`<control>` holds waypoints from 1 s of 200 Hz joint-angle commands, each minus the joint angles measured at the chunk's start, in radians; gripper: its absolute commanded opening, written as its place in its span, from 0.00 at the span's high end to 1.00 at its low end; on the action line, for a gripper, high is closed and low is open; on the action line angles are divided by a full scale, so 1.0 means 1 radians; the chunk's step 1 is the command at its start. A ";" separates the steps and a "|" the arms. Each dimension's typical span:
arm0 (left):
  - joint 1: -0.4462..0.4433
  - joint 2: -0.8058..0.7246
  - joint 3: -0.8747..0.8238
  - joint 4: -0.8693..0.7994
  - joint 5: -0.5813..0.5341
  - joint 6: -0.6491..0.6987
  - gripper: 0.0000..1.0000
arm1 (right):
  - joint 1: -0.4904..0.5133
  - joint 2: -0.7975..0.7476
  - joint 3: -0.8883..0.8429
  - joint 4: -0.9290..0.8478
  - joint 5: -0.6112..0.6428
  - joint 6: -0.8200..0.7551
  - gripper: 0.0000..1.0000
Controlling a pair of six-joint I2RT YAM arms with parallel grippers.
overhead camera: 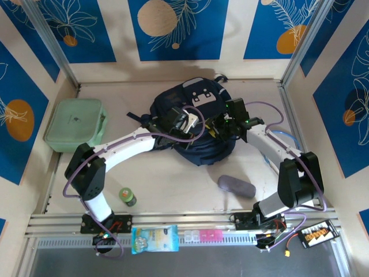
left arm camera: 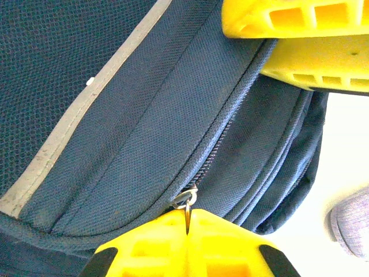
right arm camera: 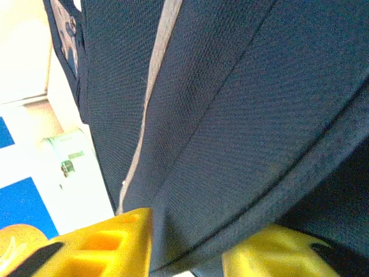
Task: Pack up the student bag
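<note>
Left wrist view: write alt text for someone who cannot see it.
The left gripper, shut, pinches the metal zip pull of the navy student bag, its zip running up and right. A grey stripe crosses the fabric at left; the right gripper straddles the bag's edge at top right.

**Woven cloth, moulded plastic, a touch of metal**

The student bag [left arm camera: 144, 150] is navy woven cloth, matt, with a fine grainy weave. Its grey trim strip [left arm camera: 75, 112] looks smoother and slightly scuffed. The zip pull [left arm camera: 185, 201] is bright metal with a shine. The left gripper [left arm camera: 187, 222] and right gripper [right arm camera: 190, 254] have yellow moulded plastic fingers, smooth with a soft sheen. The grey pouch [overhead camera: 236, 186] seems to be felt-like cloth, though it shows small. The table [overhead camera: 173, 179] is pale, matt and wood-look.
</note>
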 commanded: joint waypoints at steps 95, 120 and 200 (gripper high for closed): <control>0.119 -0.031 -0.020 -0.142 -0.246 0.180 1.00 | -0.052 0.039 0.089 -0.010 -0.073 -0.192 0.93; 0.173 -0.004 0.012 -0.101 -0.228 0.156 1.00 | -0.022 0.122 0.143 0.045 -0.120 -0.215 0.93; 0.234 -0.189 -0.073 -0.146 -0.187 0.134 0.46 | 0.022 -0.074 0.123 -0.305 0.098 -0.303 0.39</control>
